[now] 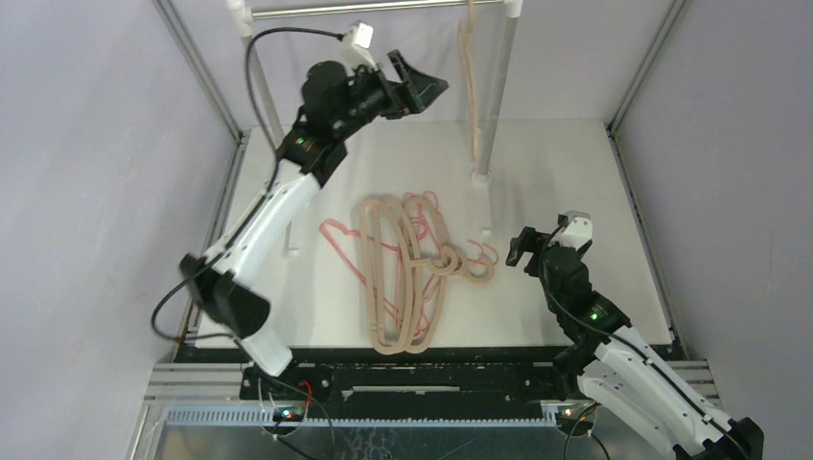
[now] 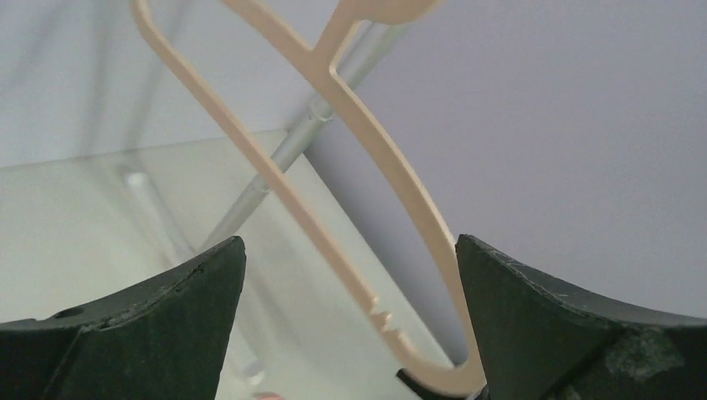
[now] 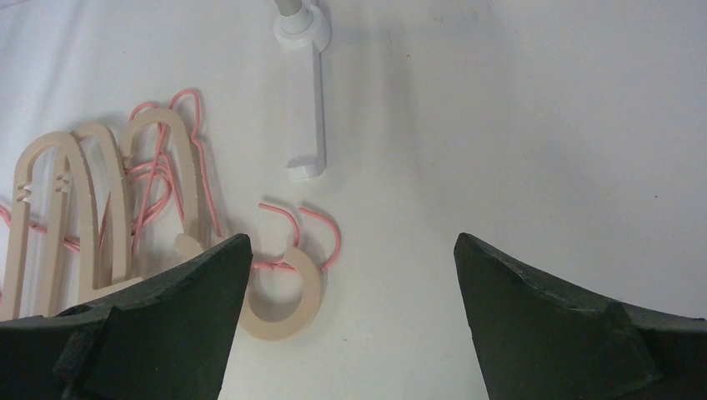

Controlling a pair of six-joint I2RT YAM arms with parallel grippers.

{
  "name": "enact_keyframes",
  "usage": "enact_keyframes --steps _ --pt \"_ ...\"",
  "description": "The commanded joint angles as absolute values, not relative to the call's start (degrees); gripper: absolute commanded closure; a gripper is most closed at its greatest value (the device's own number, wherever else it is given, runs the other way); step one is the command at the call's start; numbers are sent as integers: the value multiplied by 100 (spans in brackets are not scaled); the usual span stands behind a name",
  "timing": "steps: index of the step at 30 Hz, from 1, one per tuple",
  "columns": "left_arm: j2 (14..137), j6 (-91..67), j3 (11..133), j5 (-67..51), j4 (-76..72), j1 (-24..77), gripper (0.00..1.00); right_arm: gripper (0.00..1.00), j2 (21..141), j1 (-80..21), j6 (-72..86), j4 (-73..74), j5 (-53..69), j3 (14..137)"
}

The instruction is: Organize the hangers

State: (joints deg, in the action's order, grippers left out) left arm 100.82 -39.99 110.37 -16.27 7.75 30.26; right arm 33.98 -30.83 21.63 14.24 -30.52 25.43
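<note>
Hanging from the silver rail (image 1: 383,8) at the upper centre of the top view, one beige hanger (image 1: 469,77) is seen edge-on. The left gripper (image 1: 425,81) is raised just left of it, jaws spread wide. In its wrist view the hanger's lower curve lies between the fingers, close to the frame-right one; contact cannot be told. Other hangers (image 1: 398,273), beige and pink wire, are tangled in a pile at the centre of the table (image 1: 575,192). The right gripper (image 1: 537,238) is held low, right of the pile, jaws wide and empty.
</note>
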Motion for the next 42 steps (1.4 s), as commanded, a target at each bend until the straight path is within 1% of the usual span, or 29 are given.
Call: enact_keyframes --steps 1,5,7,9,10,12,16,19,22,24,30,36,42 --pt "8718 -2741 9970 -828 554 3014 1 0 3431 -3055 2178 1191 -2955 2529" --pt "7774 -2091 8586 -310 429 3008 1 0 3453 -3054 2181 1144 -2870 2527" --pt "7403 -2005 7777 -110 417 3013 8 0 3457 -3054 2180 1110 -2833 2539" --pt "7171 -2078 7215 27 588 3012 18 0 3471 -3059 2168 1090 -2781 2539" --pt "7114 -2154 6944 59 682 3025 20 0 3469 -3060 2163 1095 -2770 2540" --pt "7013 -2320 6318 205 760 3117 24 0 3469 -3059 2175 1128 -2764 2552" --pt "6908 -2788 5108 934 883 3421 29 0 3439 -3066 2274 1270 -2766 2575" --pt "6852 -3197 4498 1324 895 3802 34 1 3440 -3080 2326 1334 -2742 2569" --pt "6825 -3381 4338 1913 1164 4372 36 1 3455 -3115 2350 1360 -2742 2566" --pt "6884 -3487 4341 2121 1361 4682 38 2 3433 -3143 2383 1386 -2742 2566" --pt "7450 -3777 4451 2557 1477 5426 39 2 3340 -3271 2512 1454 -2753 2538" --pt "8066 -4001 4403 2452 1148 5520 44 2 3271 -3370 2542 1540 -2832 2539" --pt "8313 -4069 4451 2426 976 5684 44 2 3260 -3382 2494 1522 -2913 2488"
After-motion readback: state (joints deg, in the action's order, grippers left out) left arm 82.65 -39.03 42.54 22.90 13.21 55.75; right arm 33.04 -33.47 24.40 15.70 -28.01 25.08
